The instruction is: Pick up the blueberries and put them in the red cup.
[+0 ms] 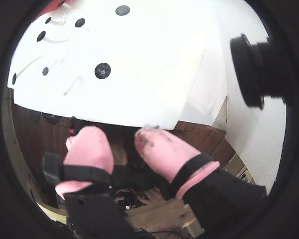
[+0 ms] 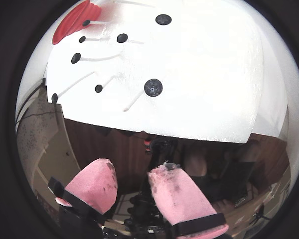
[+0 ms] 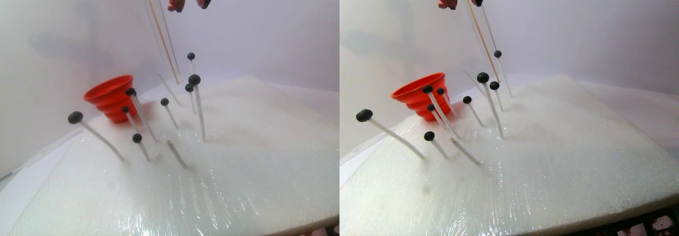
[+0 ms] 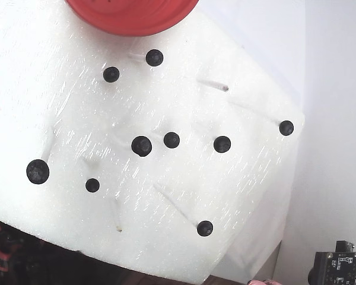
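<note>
Pink padding, smudged dark at the tips, covers both fingers of the claw [image 2: 132,174], and right now those fingers stand apart with nothing between them, empty. In the stereo pair view the claw [image 3: 190,5] hangs high at the top of the frame, well above everything, fingertips pointing down. Both wrist views look past the pads to the near edge of the white foam slab [image 2: 214,89], so the arm is poised out over that edge, not yet over the fruit. Out from there, the blueberries [image 4: 141,145] sit scattered across the slab, each small blue-black ball perched on the tip of a thin pale stick [image 3: 199,111] poked into the foam, some upright, some leaning. My read: these are very light, matte and probably a touch soft, so grip shouldn't slip much, but they are tiny against those fat pads, and the sticks look springy, so a nudge would likely sway the berry away. The place to take hold is the ball itself, pads closing from either side just above the stick tip, then a pull along the stick's line to slide it off. One or two bare sticks [image 3: 176,154] stand with no berry on top. Furthest back, the red cup [image 3: 110,95] rests at the far corner of the slab, just beside a couple of leaning berries, its ribbed wall widening to an open rim.
</note>
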Motion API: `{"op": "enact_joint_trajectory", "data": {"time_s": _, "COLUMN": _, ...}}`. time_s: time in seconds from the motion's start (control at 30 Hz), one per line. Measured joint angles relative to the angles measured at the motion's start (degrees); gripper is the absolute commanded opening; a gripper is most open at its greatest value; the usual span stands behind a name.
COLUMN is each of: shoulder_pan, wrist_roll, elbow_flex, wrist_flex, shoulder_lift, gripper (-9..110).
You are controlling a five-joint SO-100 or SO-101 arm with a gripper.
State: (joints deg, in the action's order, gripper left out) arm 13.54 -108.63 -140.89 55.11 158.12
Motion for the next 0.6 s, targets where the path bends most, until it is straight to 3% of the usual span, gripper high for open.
{"op": "enact_joint_trajectory", "data": {"time_s": 0.6, "shoulder_pan": 0.00, "wrist_roll": -0.53, "elbow_flex": -4.57, "wrist_flex": -11.25, "shoulder_lift": -10.55, "gripper": 14}}
